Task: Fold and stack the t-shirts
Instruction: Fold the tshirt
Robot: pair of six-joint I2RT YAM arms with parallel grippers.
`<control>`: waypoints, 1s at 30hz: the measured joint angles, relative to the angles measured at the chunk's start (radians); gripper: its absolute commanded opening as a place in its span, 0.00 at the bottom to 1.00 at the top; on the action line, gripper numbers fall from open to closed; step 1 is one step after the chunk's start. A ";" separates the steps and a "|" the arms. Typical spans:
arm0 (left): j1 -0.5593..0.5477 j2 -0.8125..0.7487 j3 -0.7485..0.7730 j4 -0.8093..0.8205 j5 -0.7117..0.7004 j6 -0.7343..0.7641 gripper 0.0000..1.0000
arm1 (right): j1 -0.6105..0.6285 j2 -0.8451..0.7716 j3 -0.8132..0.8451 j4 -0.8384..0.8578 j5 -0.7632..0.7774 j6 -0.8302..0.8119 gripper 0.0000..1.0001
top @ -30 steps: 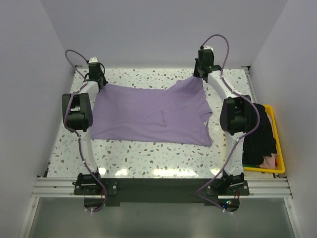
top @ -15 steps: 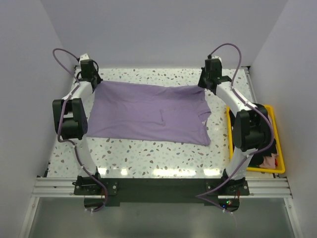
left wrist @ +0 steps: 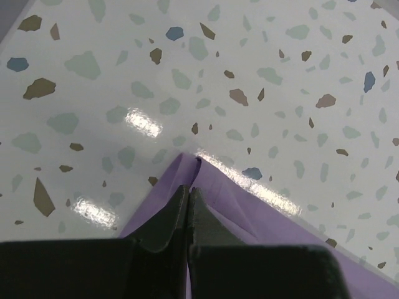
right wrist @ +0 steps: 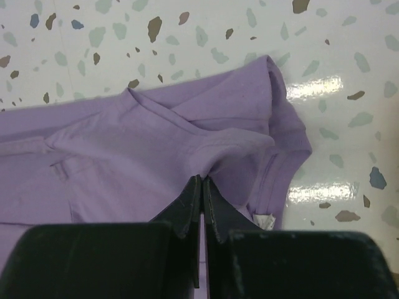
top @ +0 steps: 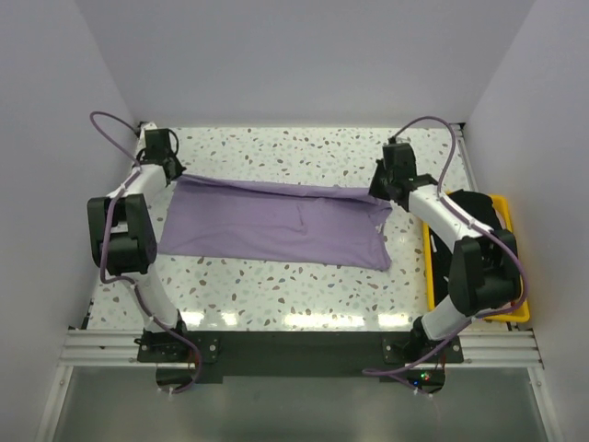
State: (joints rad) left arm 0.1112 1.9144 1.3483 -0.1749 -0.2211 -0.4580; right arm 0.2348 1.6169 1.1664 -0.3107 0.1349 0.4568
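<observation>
Lavender t-shirt (top: 276,221) lies stretched left to right across the speckled table (top: 276,285) seen from above, with a black t-shirt (top: 492,214) heaped in the yellow bin (top: 521,276) at right. The left wrist view shows the left gripper (left wrist: 189,190) pinched tight on the shirt's far-left corner. The right wrist view shows the right gripper (right wrist: 202,180) clamped on a fold beside the collar.
</observation>
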 measured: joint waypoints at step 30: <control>0.033 -0.071 -0.117 -0.108 -0.087 -0.074 0.00 | 0.017 -0.215 -0.275 0.014 -0.051 0.055 0.00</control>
State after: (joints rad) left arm 0.1440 1.8431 1.2312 -0.2829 -0.3077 -0.5316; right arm 0.2516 1.4017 0.8909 -0.2966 0.0834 0.5117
